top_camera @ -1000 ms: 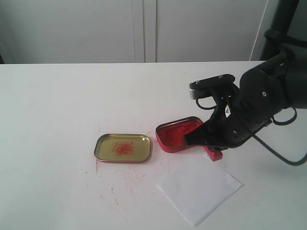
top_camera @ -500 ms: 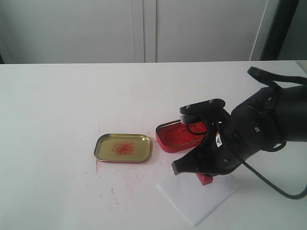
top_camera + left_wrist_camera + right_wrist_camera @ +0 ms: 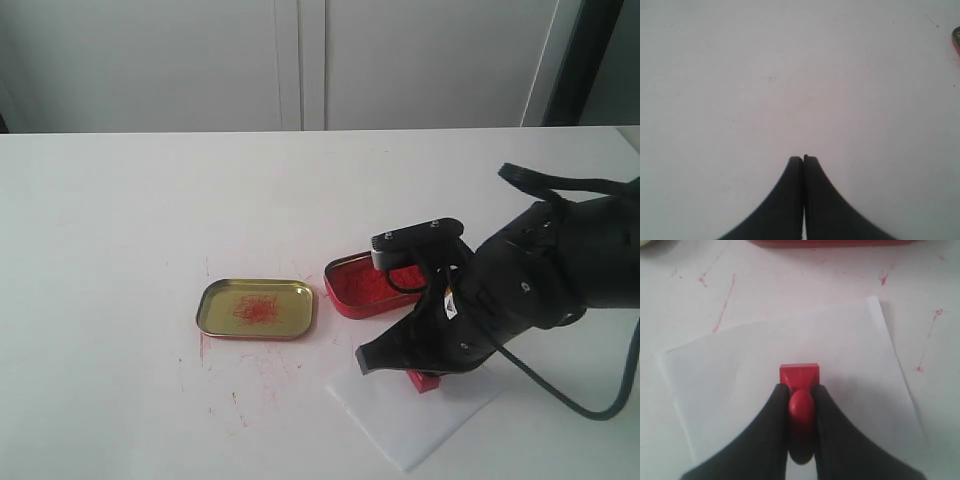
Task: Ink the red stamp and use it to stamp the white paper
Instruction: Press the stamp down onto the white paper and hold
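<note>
Only your right wrist view shows the right fingers (image 3: 771, 426) clamping one red stamp (image 3: 799, 375) over one white paper (image 3: 852, 352); left fingers (image 3: 790, 185) pressed together.

stamp (image 3: 799, 374) over paper (image 3: 730, 370) | paper before ink tin (image 3: 347, 302) | lid (image 3: 214, 312) left of ink tin

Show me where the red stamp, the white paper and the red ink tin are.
red stamp (image 3: 799, 377): right wrist view, on its square base.
white paper (image 3: 847, 362): right wrist view, on a bare part beside the stamp.
red ink tin (image 3: 362, 286): exterior view, on the red ink inside.
</note>
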You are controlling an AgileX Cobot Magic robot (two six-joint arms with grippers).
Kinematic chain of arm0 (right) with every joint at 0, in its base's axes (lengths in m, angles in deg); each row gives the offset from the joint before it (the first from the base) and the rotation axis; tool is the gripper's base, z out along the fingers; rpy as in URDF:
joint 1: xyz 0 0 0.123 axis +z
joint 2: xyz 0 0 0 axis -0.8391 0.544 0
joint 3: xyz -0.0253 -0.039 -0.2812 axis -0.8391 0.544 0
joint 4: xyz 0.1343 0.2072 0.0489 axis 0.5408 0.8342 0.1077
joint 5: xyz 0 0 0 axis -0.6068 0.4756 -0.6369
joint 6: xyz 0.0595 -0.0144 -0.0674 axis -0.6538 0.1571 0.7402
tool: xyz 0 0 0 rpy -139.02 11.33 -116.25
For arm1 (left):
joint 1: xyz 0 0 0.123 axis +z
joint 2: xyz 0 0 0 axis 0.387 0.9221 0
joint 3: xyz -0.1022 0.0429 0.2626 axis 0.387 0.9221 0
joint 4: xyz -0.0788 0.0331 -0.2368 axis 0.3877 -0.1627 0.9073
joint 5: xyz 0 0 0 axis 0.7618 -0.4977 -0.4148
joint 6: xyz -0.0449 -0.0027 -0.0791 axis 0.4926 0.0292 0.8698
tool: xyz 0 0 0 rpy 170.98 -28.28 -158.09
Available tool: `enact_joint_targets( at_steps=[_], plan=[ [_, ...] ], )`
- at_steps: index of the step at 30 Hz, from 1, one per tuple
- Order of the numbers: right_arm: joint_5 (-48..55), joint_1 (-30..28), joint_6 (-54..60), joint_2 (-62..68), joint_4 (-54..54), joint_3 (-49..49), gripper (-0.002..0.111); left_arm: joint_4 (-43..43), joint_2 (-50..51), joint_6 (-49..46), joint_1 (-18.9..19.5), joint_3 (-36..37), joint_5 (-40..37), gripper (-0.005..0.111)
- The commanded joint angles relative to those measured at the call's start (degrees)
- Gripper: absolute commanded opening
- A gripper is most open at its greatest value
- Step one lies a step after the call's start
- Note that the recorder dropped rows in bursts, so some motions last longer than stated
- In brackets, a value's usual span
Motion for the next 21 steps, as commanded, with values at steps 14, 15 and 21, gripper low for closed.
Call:
enact_joint_targets(
  at_steps=[14,15,21],
  plan=[
    [-4.1,0.2,-0.4,8.1,-2.4,2.4,0.0,0.2,-0.2,0.2,-0.4,0.4,0.0,0.0],
    [-3.9,0.2,-0.4,8.8,-2.4,2.4,0.0,0.2,-0.2,0.2,-0.4,0.4,0.0,0.0],
    [-2.3,0.2,-0.4,11.3,-2.4,2.4,0.0,0.2,-0.2,0.2,-0.4,0.4,0.0,0.0]
  ],
)
